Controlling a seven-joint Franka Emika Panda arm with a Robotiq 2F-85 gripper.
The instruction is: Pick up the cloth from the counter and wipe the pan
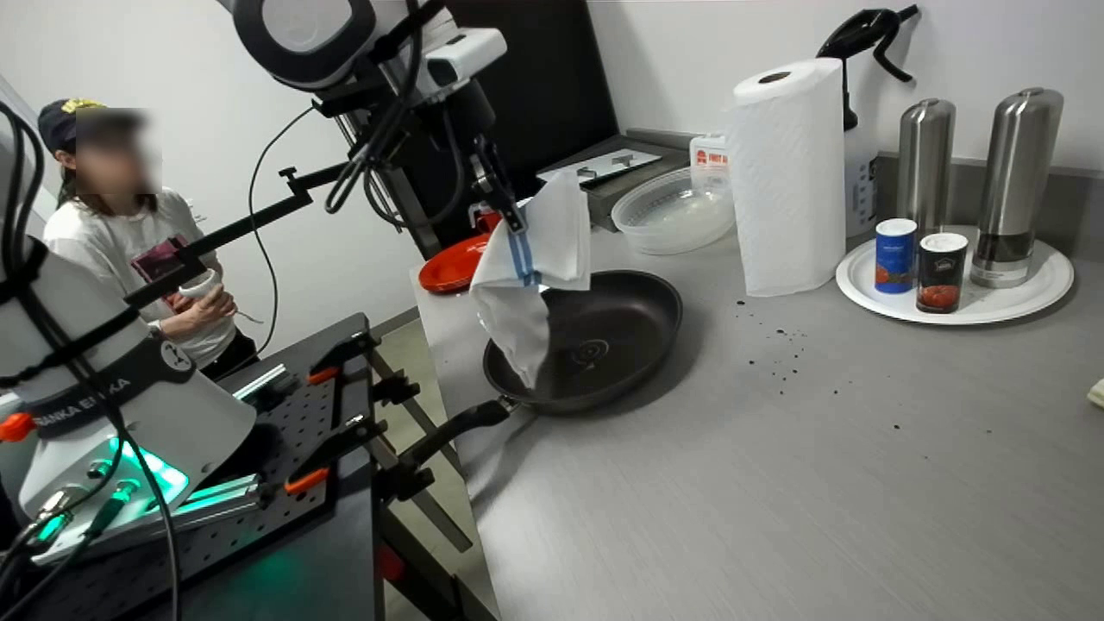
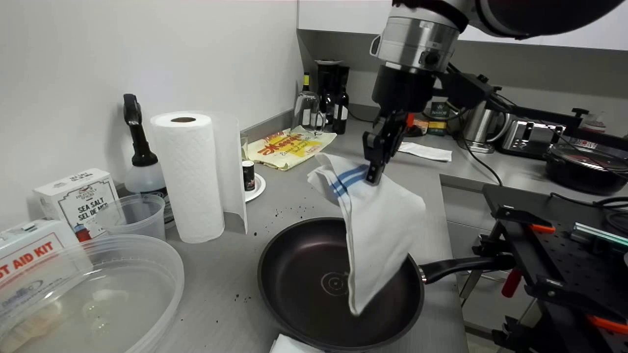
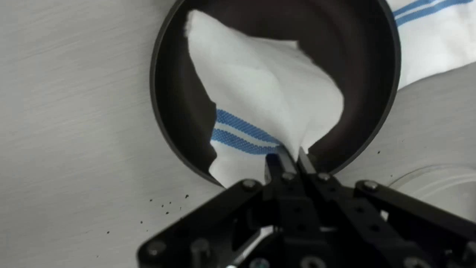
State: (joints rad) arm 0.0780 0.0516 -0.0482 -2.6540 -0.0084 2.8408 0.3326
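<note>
The white cloth with blue stripes (image 1: 565,246) hangs from my gripper (image 1: 516,220) above the pan (image 1: 625,345). In an exterior view the cloth (image 2: 380,230) drops in a fold with its lowest corner over the pan floor (image 2: 304,299); I cannot tell whether it touches. My gripper (image 2: 374,175) points down, its fingertips above the pan rim. In the wrist view the gripper (image 3: 295,160) is closed with the cloth (image 3: 253,82) pinched between its fingertips. The cloth covers part of the pan (image 3: 353,63). The pan sits on the grey counter (image 1: 776,517), handle toward the robot's table.
A second striped cloth (image 3: 435,48) lies on the counter beside the pan. A paper towel roll (image 2: 189,181) and a clear plastic bowl (image 2: 169,299) stand near. A red dish (image 1: 448,266) and a white tray with mills (image 1: 1048,289) are farther off. A person (image 1: 129,233) stands behind.
</note>
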